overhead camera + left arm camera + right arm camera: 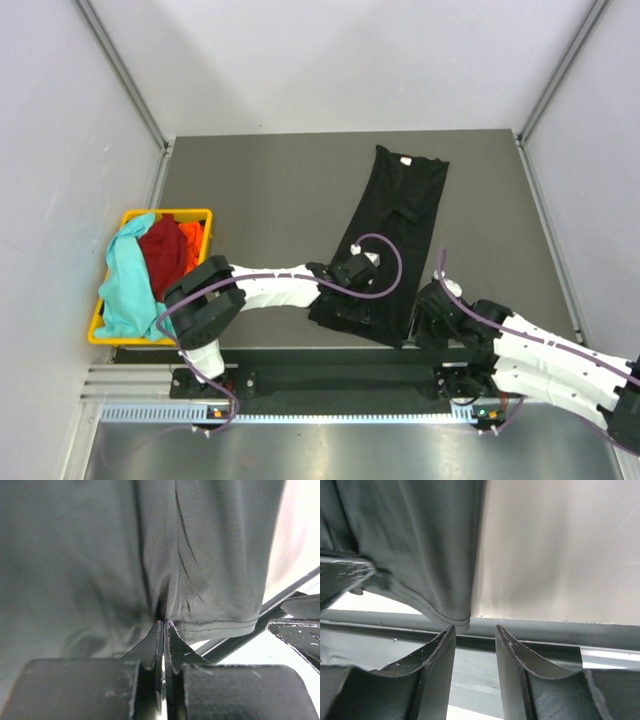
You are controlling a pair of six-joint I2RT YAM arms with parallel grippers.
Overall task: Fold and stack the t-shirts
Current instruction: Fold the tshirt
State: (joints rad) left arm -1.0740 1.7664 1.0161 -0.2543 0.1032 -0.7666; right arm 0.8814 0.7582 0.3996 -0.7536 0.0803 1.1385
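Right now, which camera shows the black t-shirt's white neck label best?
The top external view: the white neck label shows at the far end of the black t-shirt. Both wrist views show only the shirt's near hem, pinched by the left end effector; no label.

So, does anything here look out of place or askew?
The black t-shirt lies askew, slanting across the table, its near hem at the front edge. The teal t-shirt spills over the rim of the yellow basket.

Dark grey table (260,190). A black shirt (395,230), folded into a long strip, lies on it from far centre-right to the near edge, with its white neck label (407,161) at the far end. A yellow basket (170,213) sits at the left edge.
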